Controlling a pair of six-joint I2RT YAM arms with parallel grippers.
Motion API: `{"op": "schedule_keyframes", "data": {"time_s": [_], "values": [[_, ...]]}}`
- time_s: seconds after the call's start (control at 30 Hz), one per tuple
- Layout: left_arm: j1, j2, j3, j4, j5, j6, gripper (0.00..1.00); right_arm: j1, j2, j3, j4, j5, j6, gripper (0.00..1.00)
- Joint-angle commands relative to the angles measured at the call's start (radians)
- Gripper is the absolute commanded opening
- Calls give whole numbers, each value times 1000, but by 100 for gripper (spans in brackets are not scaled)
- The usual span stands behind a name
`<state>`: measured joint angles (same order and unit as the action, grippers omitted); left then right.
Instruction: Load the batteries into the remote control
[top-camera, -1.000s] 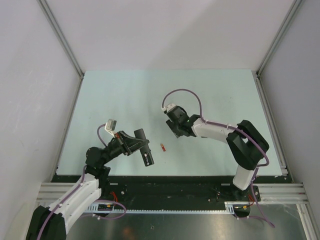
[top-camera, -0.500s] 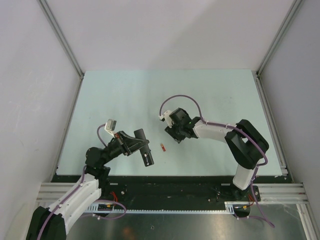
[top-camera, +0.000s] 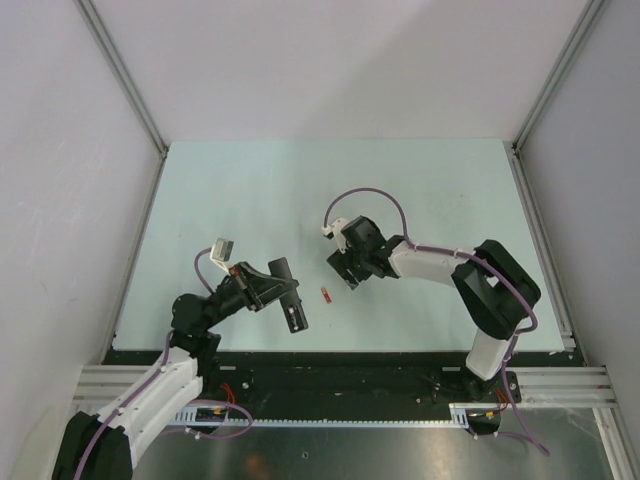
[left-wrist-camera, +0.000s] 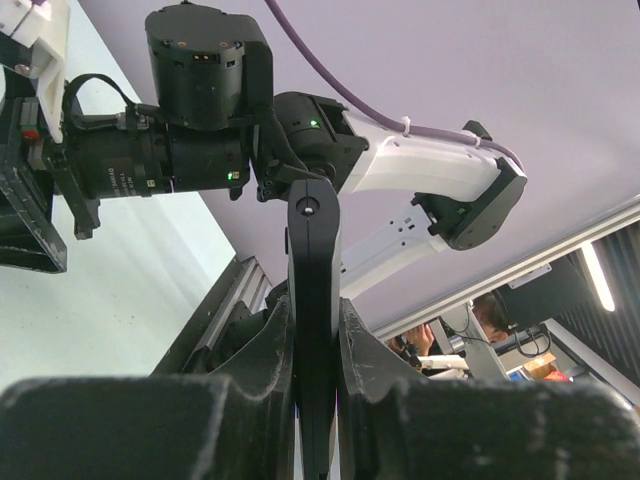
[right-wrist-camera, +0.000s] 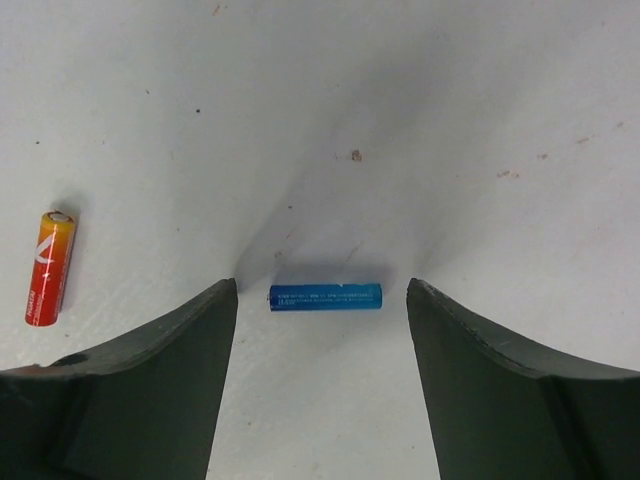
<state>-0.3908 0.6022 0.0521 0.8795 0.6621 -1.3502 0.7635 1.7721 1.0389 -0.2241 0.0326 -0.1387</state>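
Your right claw (right-wrist-camera: 320, 286) gapes empty | blue battery (right-wrist-camera: 325, 297) centred in its gap, long axis finger-to-finger | left claw (left-wrist-camera: 315, 350) grips remote control (left-wrist-camera: 313, 290)

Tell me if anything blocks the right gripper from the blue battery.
Nothing visible does. The blue battery lies on bare table between the fingers of the open right gripper; the orange battery lies apart, outside them.

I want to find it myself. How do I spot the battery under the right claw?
Look at the pale green table, under the right arm's black gripper. Between its open fingers lies a small bright blue cylinder battery. The other battery, outside the fingers, is red and orange.
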Motion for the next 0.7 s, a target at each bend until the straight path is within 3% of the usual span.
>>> {"op": "schedule_keyframes", "data": {"time_s": [0.0, 0.07, 0.2, 0.23, 0.37, 0.43, 0.67], "values": [[-6, 2, -213, 33, 8, 22, 0, -6, -98, -11, 54, 68, 106, 74], [-8, 2, -215, 32, 8, 23, 0, -7, -169, -11, 71, 117, 186, 75], [-6, 4, -215, 33, 2, 25, 0, 3, -263, -11, 59, 347, 500, 73], [-6, 5, -215, 33, -2, 25, 0, 14, -278, -11, 37, 401, 681, 72], [-6, 10, -215, 33, -13, 23, 0, 88, -277, 4, -211, 619, 1123, 58], [-6, 10, -213, 32, -15, 25, 0, 102, -223, 47, -327, 630, 1284, 51], [-6, 5, -218, 32, -19, 22, 0, 129, -82, 136, -437, 576, 1403, 52]]}}
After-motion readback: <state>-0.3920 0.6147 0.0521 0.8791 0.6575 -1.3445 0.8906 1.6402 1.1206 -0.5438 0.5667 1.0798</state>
